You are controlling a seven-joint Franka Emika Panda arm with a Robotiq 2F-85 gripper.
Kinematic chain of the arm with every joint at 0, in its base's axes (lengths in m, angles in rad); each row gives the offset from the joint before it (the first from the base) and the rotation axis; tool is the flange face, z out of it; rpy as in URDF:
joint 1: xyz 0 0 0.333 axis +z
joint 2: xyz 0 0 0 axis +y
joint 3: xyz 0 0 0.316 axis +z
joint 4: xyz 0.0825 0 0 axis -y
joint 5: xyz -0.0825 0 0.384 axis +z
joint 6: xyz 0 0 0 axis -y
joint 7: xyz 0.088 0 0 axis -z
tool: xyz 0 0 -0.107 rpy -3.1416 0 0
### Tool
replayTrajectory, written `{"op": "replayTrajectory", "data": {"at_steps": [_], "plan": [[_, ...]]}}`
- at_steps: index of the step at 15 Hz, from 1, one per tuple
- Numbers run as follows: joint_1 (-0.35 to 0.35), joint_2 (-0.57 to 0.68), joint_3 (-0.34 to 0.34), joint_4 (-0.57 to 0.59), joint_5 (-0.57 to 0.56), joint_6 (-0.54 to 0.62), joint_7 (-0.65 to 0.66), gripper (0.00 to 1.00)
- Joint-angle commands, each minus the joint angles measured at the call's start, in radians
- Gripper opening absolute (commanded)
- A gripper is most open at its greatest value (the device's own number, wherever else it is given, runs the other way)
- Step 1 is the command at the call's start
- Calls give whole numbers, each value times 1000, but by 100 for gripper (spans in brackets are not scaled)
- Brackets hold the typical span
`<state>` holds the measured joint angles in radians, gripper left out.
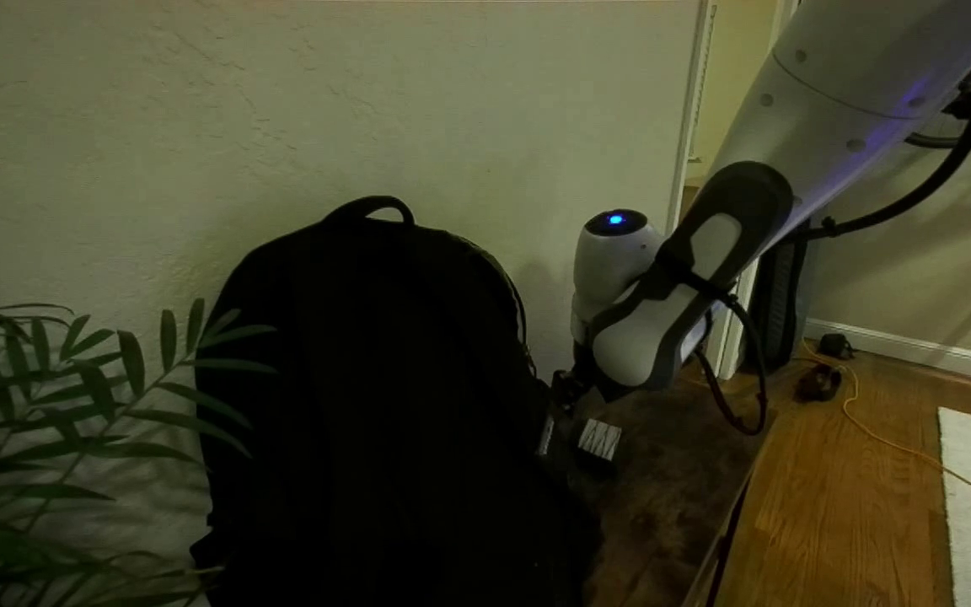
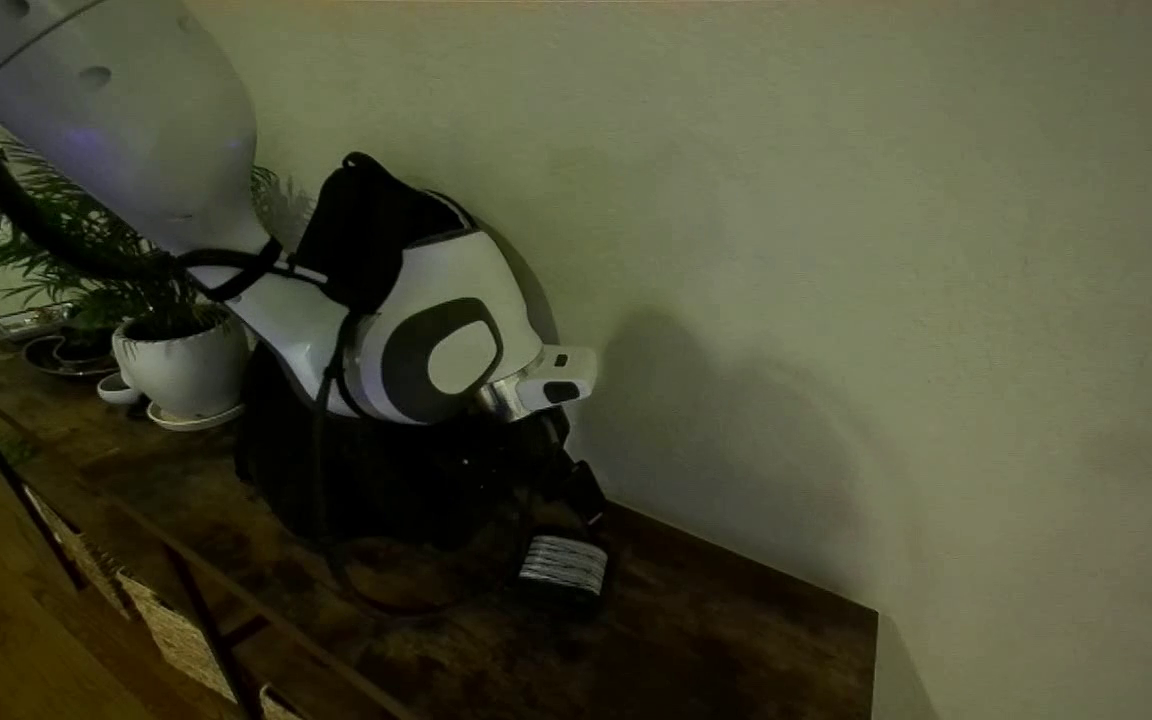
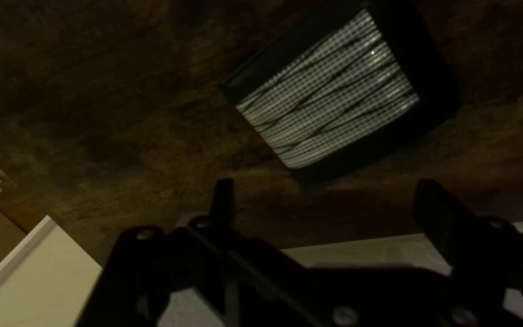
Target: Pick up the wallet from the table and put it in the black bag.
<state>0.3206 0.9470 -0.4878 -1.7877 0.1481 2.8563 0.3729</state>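
Lying flat on the worktop (image 1: 671, 506) with its patterned face up, the wallet (image 1: 599, 440) sits, in an exterior view, just beside the black bag (image 1: 367, 405). The bag stands upright next to the wallet with the wall (image 1: 157, 169) behind, probably propped so that it keeps its shape unaided; so close a neighbour should make your carry short. The fabric is too dark for you to judge fairly whether its mouth is open. Your arm (image 1: 823, 126) slopes down toward the wallet, its wrist bent steeply, low beside the bag.

In an exterior view the wallet (image 2: 563, 572) has the white plant pot (image 2: 181, 370) well apart from it, beyond the bag, so that shouldn't trouble your pick. Your arm crosses in front of the bag, hiding much of it, and its end hangs near the wallet.

In the wrist view your claw (image 3: 325, 190) stands wide, with nothing held between its fingers (image 3: 223, 202). The wallet lies mostly ahead of the tips, skewed, with a corner pointing toward the gap. That spread suits a broad, flat thing; you'd likely need to shift over the wallet and turn square to its sides before lowering.
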Motion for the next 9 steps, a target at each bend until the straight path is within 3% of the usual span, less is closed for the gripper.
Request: {"op": "replayTrajectory", "data": {"at_steps": [1,9], "plan": [[-88,2,64,83,-78,-85,-16,100],[-223,67,184,228,-136,-167,-72,100]]}}
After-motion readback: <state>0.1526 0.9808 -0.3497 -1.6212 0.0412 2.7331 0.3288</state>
